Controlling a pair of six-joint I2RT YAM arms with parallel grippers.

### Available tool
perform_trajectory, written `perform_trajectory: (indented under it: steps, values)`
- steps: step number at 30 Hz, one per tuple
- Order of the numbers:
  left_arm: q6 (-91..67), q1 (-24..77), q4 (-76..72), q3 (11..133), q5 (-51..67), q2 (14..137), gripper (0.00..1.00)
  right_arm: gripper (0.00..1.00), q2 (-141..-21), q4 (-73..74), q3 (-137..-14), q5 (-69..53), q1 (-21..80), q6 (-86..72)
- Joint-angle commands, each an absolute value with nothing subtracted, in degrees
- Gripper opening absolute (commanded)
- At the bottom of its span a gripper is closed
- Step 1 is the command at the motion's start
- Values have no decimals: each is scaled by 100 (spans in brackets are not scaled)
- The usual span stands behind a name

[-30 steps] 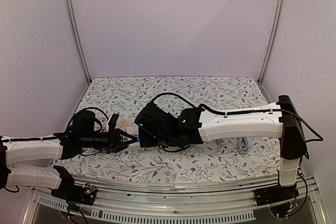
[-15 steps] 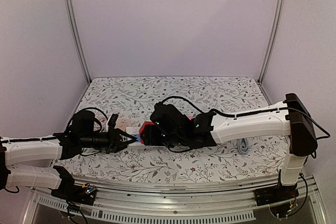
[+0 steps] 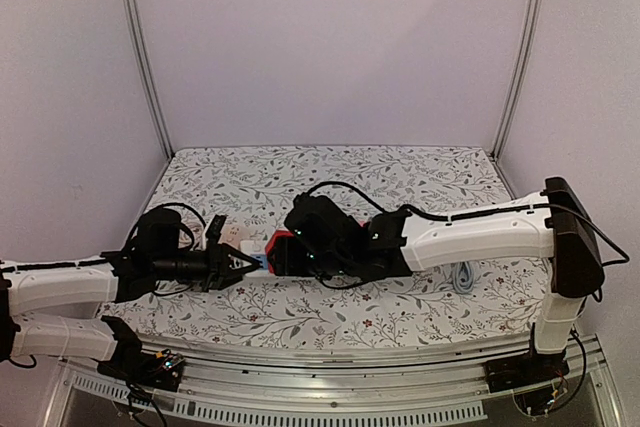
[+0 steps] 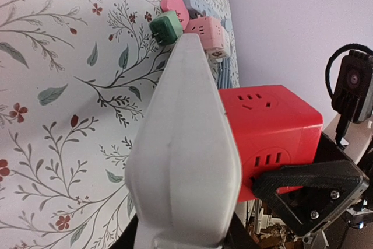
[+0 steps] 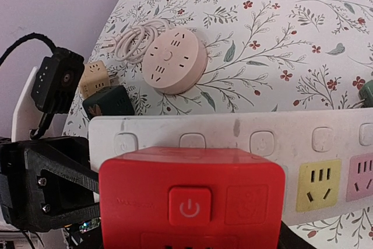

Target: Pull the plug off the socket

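Observation:
The socket is a long white power strip [image 5: 326, 138] with switches and coloured outlets; its end [image 4: 180, 161] fills the left wrist view. My left gripper [image 3: 240, 267] is shut on that end. The plug is a red cube [image 5: 192, 190] with a power button. It sits against the strip's face [image 3: 271, 250], between the fingers of my right gripper [image 3: 287, 255], which is shut on it. One black right finger [image 4: 309, 182] presses the cube's side. Whether its prongs are in the strip is hidden.
A round pink socket [image 5: 173, 59] and a coiled cable [image 5: 131, 38] lie beyond the strip, with beige [image 5: 95, 78] and dark green [image 5: 111, 103] cubes nearby. Green [image 4: 165, 27] and pink [image 4: 205, 33] cubes sit at the strip's far end. A white cable [image 3: 463, 277] lies at right.
A second ago my right wrist covered the cube; it has since drawn back to the right and the red cube now shows beside my left gripper. The left arm has held still.

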State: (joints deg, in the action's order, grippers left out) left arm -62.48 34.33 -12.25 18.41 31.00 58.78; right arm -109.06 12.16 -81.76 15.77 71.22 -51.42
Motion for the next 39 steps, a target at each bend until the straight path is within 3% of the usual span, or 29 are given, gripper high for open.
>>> perform_trajectory:
  steps: [1, 11, 17, 39]
  values:
    - [-5878, 3428, -504, 1991, 2759, 5941, 0, 40, -11086, 1642, -8812, 1867, 7257, -5167]
    - [-5714, 3437, -189, 2082, 2657, 5923, 0, 39, -11842, 3200, -10273, 2485, 7573, -4628]
    - [-5706, 3454, -179, 2074, 2629, 5916, 0, 39, -11926, 3459, -10436, 2689, 7611, -4525]
    - [-5875, 3445, -237, 1932, 2637, 5710, 0, 40, -10784, 1365, -8450, 1632, 7093, -5561]
